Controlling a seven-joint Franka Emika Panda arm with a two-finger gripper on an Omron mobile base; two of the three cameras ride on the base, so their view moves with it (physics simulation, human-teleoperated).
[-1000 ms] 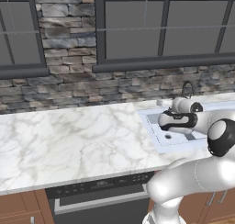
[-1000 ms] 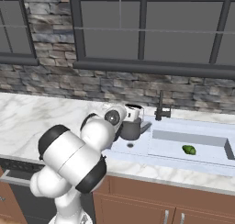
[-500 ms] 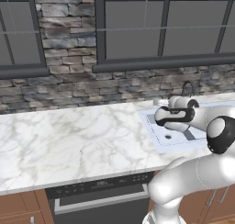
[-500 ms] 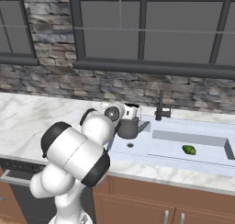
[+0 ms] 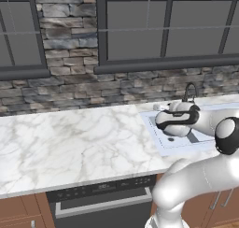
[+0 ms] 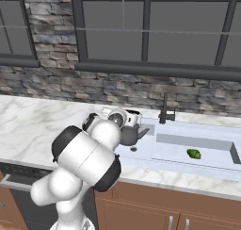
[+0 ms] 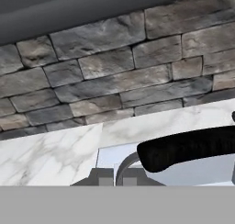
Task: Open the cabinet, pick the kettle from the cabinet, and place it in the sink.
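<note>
The robot's fingers (image 6: 128, 122) are clamped tight on the black arched handle (image 7: 188, 147) of the kettle (image 6: 129, 134), which hangs just beneath them over the back-left part of the sink (image 6: 207, 159). The fetch from the cabinet looks complete; what remains is lowering the kettle into the basin and letting go. Marble countertop (image 5: 70, 147) stretches away beside them.

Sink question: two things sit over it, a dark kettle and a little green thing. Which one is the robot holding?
The kettle. It hangs at the sink's left end, by its black handle, in the shut end effector. The green thing lies alone on the basin floor.
</note>
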